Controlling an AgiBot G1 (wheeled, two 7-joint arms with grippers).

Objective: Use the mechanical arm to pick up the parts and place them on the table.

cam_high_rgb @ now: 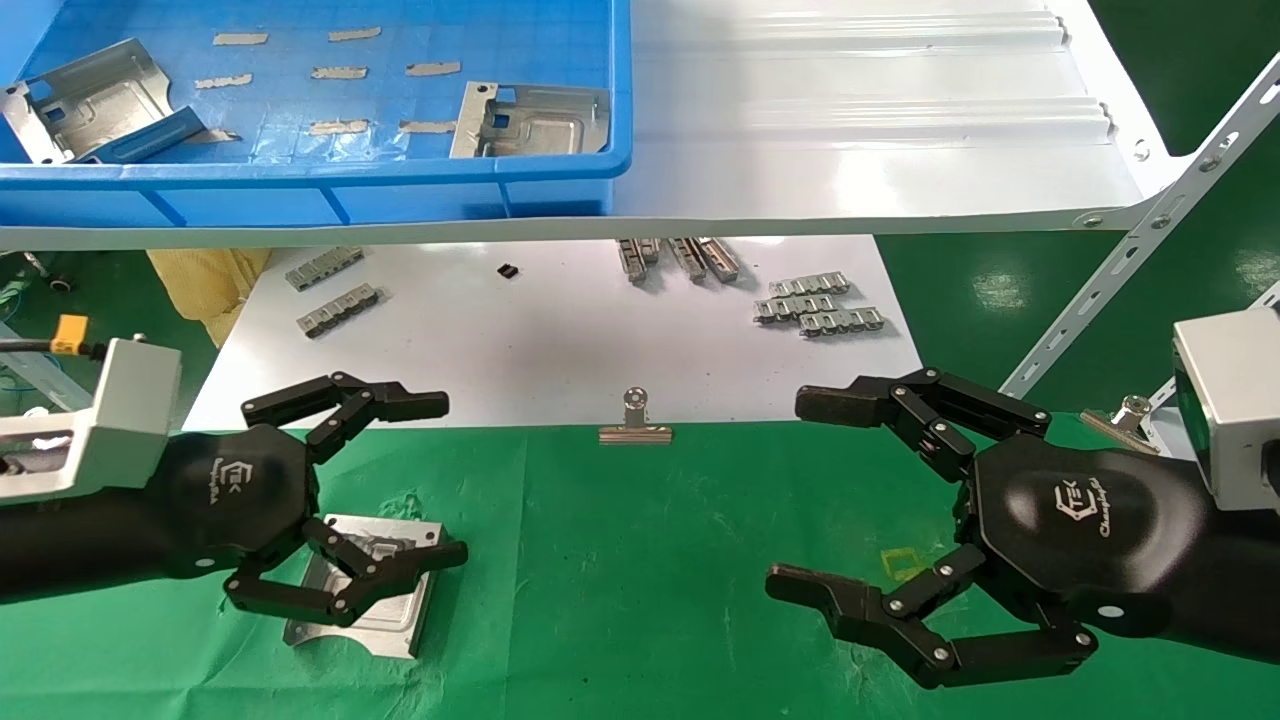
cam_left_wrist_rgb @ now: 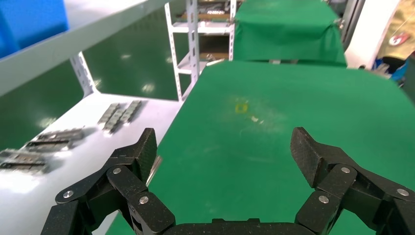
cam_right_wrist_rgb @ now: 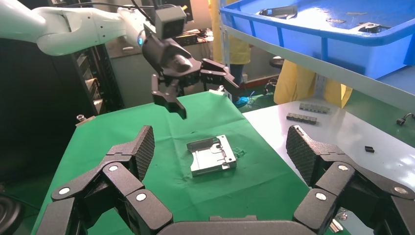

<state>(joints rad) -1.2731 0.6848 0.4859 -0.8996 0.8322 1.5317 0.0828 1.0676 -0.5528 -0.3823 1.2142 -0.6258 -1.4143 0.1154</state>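
Green cloth covers the table (cam_high_rgb: 640,560). One metal plate (cam_high_rgb: 365,585) lies flat on it below the left hand (cam_high_rgb: 345,490), whose fingers hover spread, holding nothing; two more plates (cam_high_rgb: 530,120) sit in the blue bin (cam_high_rgb: 320,190) above. The right hand (cam_high_rgb: 880,500) idles open. Such plates look thin, stiff, slippery; pinch by an edge.

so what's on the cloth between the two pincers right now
Only bare table cloth lies between the open left pincer and open right pincer in the head view; the part sits under the left.
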